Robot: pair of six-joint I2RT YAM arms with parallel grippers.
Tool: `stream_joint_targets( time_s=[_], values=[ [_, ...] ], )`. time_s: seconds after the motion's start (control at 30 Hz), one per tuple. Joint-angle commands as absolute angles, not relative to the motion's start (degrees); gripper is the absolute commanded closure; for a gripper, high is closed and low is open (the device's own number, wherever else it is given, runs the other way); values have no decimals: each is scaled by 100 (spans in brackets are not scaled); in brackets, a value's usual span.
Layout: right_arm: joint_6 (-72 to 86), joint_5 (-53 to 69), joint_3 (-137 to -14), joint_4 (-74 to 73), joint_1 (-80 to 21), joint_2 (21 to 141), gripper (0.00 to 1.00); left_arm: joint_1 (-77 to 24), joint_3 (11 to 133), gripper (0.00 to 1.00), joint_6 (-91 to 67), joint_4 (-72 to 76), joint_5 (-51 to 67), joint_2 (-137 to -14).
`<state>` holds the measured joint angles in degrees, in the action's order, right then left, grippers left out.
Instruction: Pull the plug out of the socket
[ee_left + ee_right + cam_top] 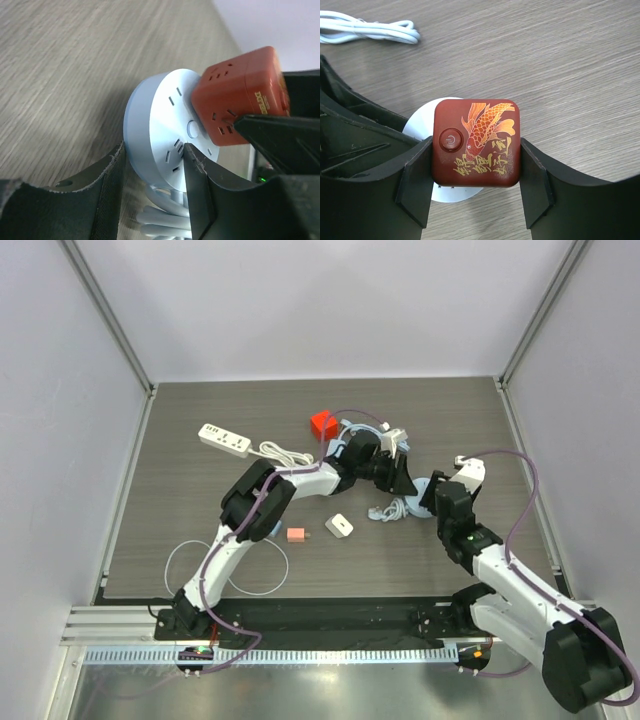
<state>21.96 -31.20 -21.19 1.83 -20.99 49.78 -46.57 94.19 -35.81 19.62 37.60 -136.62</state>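
Plug, apparently, in round socket

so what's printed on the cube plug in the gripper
Cube plug: orange-gold koi, gold script; best in right wrist view.

Glossy red plastic plug, matt wood-grain table
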Motion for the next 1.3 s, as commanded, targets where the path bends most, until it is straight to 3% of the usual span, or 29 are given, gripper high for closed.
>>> stream_joint_targets(
  time_s=[0.0,0.23,0.5,0.7,0.8,0.83,1.03,1.27],
  values=[
    [2391,-3233,-2610,1942,-2363,4974,99,-5027,9685,100,-2347,90,2053,-13395],
    [1908,-3971,-3005,1890,-2759,5361,99,-5045,9931,100,-2311,-553,1354,-13526],
    [1731,-4165,-3102,1838,-2830,5406,99,-4984,9739,100,-2452,-29,1686,-13482],
    [1942,-4623,-3620,398,-2813,5116,99,-4764,9510,100,-2558,604,1977,-13282],
    [2197,-4632,-3998,-788,-2813,5133,99,-4755,8993,95,-2531,1070,2013,-12982],
    [2249,-4545,-4095,-1183,-2813,5098,99,-4755,8878,87,-2531,1177,1995,-12781],
    [2311,-2728,-4279,-1949,-2813,4991,99,-4703,7920,64,-2180,1757,1538,-12007],
    [2663,-337,-4333,-2461,-2900,5492,99,-4509,6611,55,-1872,2530,1047,-10743]
  ],
)
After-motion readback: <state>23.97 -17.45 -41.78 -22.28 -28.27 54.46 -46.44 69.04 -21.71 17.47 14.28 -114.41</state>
